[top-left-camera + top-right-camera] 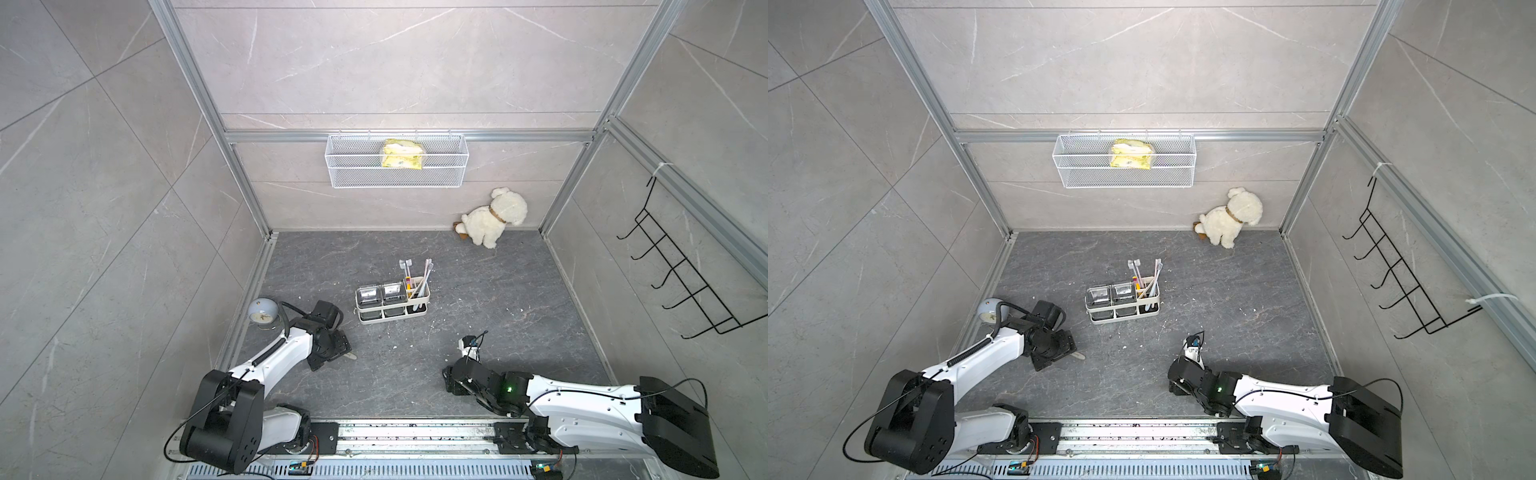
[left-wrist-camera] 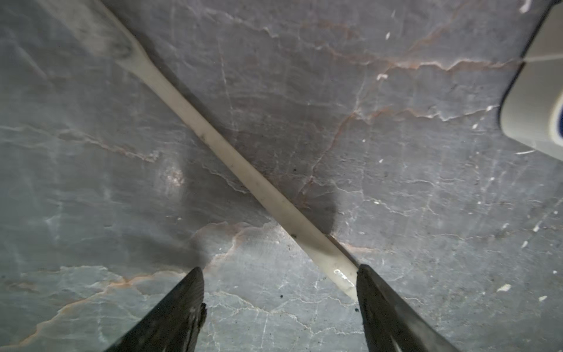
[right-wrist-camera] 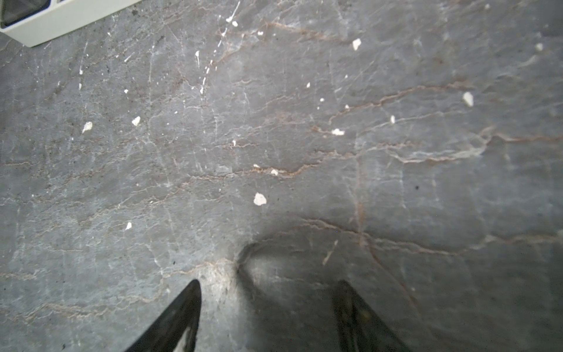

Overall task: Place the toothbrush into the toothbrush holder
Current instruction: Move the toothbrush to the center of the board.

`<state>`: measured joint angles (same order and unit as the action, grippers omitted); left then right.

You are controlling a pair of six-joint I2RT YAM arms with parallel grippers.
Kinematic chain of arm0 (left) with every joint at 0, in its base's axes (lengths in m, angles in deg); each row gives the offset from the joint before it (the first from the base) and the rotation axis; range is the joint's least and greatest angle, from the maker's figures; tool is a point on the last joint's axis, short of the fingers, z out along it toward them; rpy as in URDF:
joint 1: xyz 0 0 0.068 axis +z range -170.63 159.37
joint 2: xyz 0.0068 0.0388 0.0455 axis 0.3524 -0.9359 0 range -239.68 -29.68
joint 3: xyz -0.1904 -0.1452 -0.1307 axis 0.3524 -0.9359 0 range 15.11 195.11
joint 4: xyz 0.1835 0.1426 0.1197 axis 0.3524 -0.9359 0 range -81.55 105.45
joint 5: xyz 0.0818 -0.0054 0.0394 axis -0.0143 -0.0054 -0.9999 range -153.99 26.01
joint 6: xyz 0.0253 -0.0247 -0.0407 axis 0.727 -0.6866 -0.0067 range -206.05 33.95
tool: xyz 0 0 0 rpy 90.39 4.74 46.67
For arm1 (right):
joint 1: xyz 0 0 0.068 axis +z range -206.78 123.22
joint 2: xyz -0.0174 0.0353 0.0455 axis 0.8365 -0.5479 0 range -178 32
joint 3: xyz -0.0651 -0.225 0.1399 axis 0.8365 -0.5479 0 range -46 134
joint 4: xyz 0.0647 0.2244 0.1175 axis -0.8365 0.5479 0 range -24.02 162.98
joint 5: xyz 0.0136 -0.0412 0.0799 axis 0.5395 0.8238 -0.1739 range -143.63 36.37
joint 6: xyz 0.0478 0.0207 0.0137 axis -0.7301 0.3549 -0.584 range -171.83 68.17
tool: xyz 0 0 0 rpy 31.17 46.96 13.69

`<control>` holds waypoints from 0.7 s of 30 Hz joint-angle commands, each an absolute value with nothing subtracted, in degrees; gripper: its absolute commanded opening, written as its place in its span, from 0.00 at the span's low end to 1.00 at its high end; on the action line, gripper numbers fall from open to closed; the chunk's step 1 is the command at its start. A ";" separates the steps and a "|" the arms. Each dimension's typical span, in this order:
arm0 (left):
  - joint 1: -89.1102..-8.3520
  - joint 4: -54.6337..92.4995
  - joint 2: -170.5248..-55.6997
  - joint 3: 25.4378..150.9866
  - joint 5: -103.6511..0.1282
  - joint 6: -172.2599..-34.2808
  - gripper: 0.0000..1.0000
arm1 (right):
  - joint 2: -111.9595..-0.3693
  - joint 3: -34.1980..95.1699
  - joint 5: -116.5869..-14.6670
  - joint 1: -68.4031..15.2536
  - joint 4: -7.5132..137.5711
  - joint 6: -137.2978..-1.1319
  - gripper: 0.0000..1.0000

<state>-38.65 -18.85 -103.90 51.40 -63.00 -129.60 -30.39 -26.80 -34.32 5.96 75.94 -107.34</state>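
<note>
One toothbrush (image 2: 243, 170) matters here, and it lies flat on the dark floor directly under the left gripper (image 2: 279, 268), whose jaws stand apart and clamp nothing. Its pale handle end sits just beside the inner edge of one finger (image 2: 374, 292); whether they touch I cannot tell. From there its long axis runs out ahead of the gripper on a slant, crossing the line of the jaw gap and ending in a blurred head far in front, so it lies more along the gripper's reach than squarely across the opening. I judge the coming grasp depends on getting that handle centred between the fingers, or on turning the wrist to square up with it. The right gripper (image 3: 269, 282) is well apart from the toothbrush, its jaws likewise spread over bare floor, so the left arm is plainly the nearer one. The toothbrush holder (image 1: 424, 301) stands beyond the left gripper and off toward the right arm's side, roughly between the two arms, with several brushes already upright in its slotted end compartment. The floor (image 1: 498, 291) is grey veined stone, flecked with white chips, hard and probably slick under a thin handle. Pale marbled walls close the cell in, with a wire mesh basket (image 1: 453, 166) on the rear wall and a plush dog (image 1: 494, 220) in the far corner.
</note>
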 commanded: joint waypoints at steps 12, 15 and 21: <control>-40.66 -12.61 -113.14 54.62 -62.56 -128.33 0.28 | -27.81 -29.49 -33.40 5.85 78.67 -109.24 0.70; -42.18 -13.56 -112.53 53.99 -62.91 -128.33 0.22 | -29.36 -28.80 -33.67 5.81 78.38 -108.81 0.70; -45.57 -14.17 -111.11 52.39 -62.37 -129.78 0.16 | -30.93 -27.68 -33.81 5.80 78.55 -108.43 0.70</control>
<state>-43.94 -11.25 -111.22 54.37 -63.76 -129.10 -29.69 -27.61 -33.09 5.92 75.70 -107.95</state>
